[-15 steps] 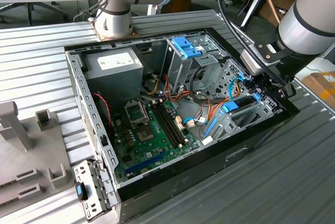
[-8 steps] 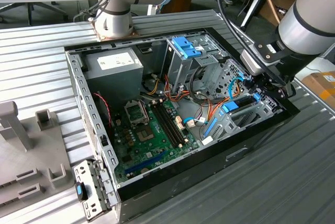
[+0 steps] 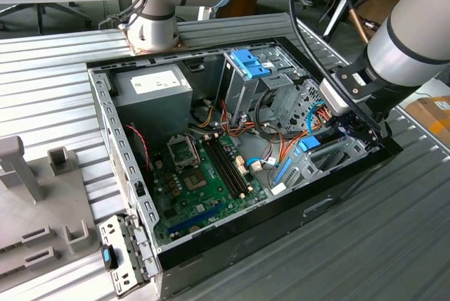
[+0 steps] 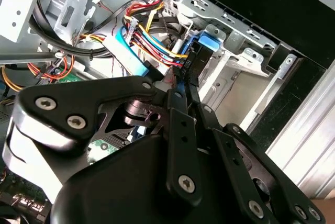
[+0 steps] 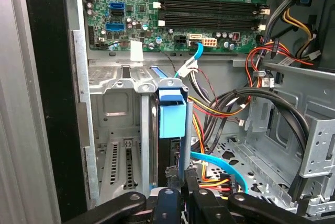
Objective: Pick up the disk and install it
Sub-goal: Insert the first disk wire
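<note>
**Disk on edge in the drive bay**

In the first wrist view we see the disk upright in the metal bay, the claw clenched on its edge. The exterior view adds the open computer case and green board

one open computer case, one motherboard, one power supply box, one disk

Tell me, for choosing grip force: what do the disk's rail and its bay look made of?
The disk: its blue rail looks like smooth moulded plastic, evenly coloured. The bay looks like bare stamped sheet metal, dull grey with punched slots.
</note>
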